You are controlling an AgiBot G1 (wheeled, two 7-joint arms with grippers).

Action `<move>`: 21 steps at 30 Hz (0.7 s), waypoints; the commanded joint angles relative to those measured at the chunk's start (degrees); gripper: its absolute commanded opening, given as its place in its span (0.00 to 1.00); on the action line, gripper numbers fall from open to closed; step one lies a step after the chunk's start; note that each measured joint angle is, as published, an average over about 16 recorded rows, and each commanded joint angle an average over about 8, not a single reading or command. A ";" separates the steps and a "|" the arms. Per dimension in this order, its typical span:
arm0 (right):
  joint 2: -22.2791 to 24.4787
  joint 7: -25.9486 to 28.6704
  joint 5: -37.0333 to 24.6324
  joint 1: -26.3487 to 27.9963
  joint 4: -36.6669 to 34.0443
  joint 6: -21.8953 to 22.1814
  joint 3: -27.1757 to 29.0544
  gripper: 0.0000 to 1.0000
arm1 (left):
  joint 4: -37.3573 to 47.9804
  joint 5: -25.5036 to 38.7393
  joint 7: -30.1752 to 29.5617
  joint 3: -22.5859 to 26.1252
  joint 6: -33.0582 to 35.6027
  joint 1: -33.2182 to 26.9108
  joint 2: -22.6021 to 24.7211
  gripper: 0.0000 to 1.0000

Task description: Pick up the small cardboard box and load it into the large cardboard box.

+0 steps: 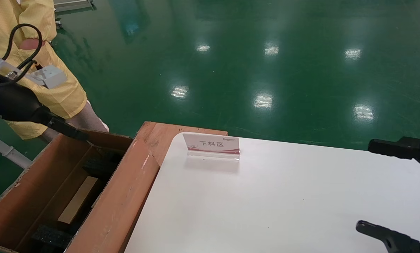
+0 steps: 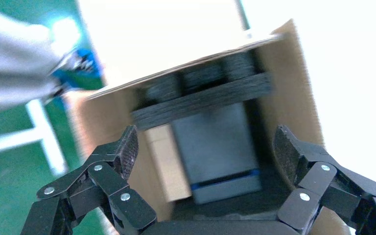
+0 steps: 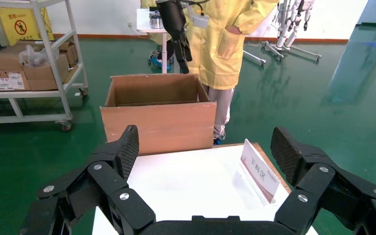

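- Box in box is what counts now: the small cardboard box (image 1: 78, 199) lies down inside the large cardboard box (image 1: 122, 207), on its floor, among the black foam blocks (image 1: 51, 237).
- Its long side runs the same way as the long side of the big box, from the near end toward the far end.
- The left gripper (image 2: 205, 147) is up over the far end of the big box, above its rim. The small box is below it and back toward the robot.
- Its jaws are spread wide and there is nothing between them. It is not touching the small box.
- In the left wrist view the small box (image 2: 166, 164) shows as a pale strip next to a grey flat thing (image 2: 215, 152) with a blue edge. That view is smeared, so I think they lie side by side, but I cannot be sure they touch.
- The right gripper (image 3: 205, 147) waits over the white table (image 1: 284, 196), well apart from both boxes. It is wide open too and holds nothing.
- The left arm is much the nearer one. The right arm would have to cross the whole table.
- A small sign stand (image 1: 211, 146) sits on the table near the big box. A person in a yellow coat (image 1: 48, 56) stands just past the far end of the big box.
- I judge the small box is already loaded. What is left is for the left gripper to lift straight up and away from the tall box walls.
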 commanded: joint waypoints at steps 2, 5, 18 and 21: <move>0.00 0.00 0.00 0.00 0.00 0.00 0.00 1.00 | -1.42 -2.02 2.57 -1.38 2.35 -1.74 -2.00 1.00; 0.01 -0.01 0.01 0.00 -0.01 0.01 0.01 1.00 | -2.01 -2.37 3.20 -1.83 2.83 -2.01 -2.51 1.00; 0.01 -0.03 0.02 0.02 -0.05 0.00 -0.02 1.00 | -13.13 -4.44 6.13 -19.40 3.20 9.41 -3.78 1.00; 0.01 -0.04 0.03 0.02 -0.06 0.00 -0.03 1.00 | -16.40 -5.00 6.96 -24.68 3.21 12.95 -4.08 1.00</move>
